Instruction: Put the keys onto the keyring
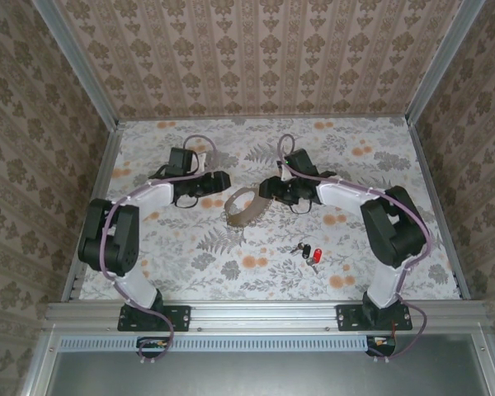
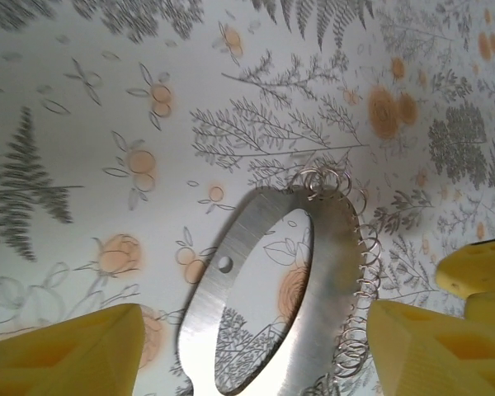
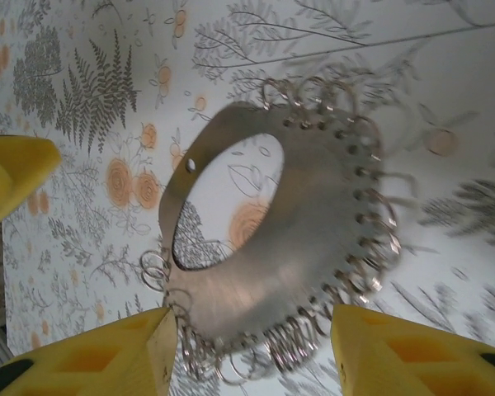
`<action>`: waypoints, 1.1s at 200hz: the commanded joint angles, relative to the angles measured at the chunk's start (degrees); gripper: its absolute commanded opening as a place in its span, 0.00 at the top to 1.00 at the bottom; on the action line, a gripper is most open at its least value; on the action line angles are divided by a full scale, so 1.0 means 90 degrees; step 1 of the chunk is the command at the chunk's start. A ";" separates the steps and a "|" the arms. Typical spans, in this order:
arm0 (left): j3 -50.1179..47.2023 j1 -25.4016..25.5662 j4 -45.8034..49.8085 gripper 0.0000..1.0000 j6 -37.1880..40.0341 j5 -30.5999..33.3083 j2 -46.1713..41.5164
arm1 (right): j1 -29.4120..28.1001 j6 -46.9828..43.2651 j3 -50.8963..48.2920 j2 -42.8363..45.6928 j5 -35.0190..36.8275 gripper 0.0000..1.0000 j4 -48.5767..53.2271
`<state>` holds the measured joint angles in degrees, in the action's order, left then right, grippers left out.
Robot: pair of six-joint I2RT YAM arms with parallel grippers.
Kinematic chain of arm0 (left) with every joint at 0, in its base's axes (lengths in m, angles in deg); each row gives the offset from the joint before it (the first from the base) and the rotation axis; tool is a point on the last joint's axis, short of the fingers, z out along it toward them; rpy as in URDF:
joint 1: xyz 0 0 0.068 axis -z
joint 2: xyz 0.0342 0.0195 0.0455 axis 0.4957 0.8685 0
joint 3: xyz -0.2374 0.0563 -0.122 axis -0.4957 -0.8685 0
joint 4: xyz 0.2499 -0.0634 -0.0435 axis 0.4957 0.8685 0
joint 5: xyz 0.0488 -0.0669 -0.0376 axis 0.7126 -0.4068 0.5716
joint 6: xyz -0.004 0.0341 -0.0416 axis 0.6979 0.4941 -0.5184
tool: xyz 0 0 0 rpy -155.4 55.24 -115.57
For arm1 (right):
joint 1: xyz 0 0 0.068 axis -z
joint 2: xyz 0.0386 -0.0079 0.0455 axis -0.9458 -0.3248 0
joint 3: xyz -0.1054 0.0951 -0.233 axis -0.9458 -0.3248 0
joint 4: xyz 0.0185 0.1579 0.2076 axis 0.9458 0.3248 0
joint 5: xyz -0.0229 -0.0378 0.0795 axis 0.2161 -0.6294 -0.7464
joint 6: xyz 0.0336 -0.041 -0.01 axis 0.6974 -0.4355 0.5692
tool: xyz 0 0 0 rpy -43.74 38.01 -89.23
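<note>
On table (image 1: 379,173) — keyring (image 1: 246,206); keys (image 1: 307,252) clearly apart

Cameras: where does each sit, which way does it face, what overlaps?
Top external: above and behind the bases, facing down at the table; left arm, right arm, keyring, keys.
Left wrist: on the left arm, facing down at the keyring; its yellow fingers flank it.
Right wrist: on the right arm, facing the keyring from the opposite side; yellow fingers at the bottom corners.
Shared: all three see the keyring.
</note>
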<state>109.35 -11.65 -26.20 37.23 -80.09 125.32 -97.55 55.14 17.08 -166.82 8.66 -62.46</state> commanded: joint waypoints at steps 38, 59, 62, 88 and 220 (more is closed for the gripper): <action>0.0251 0.0170 0.0050 0.32 -0.0225 -0.0362 0.0305 | -0.0166 0.0273 0.0921 -0.0938 -0.0051 0.49 0.0399; 0.0174 0.0167 0.0103 0.32 -0.0212 -0.0217 0.0240 | -0.0163 0.0151 0.1035 -0.1153 0.0054 0.49 0.0678; 0.0155 0.0170 0.0107 0.32 -0.0202 -0.0197 0.0230 | -0.0161 0.0129 0.1044 -0.1172 0.0049 0.49 0.0712; 0.0028 0.0216 0.0045 0.32 -0.0259 -0.0112 0.0154 | -0.0178 0.0048 0.0766 -0.1198 -0.0024 0.48 0.0677; -0.0377 0.0796 0.0383 0.30 -0.0281 -0.0033 0.0051 | -0.0425 0.0111 -0.1190 0.0467 0.0366 0.47 0.0597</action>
<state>107.76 -5.93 -25.37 35.39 -80.38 127.75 -101.22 56.12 7.48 -164.59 8.70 -61.44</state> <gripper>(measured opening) 0.700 0.527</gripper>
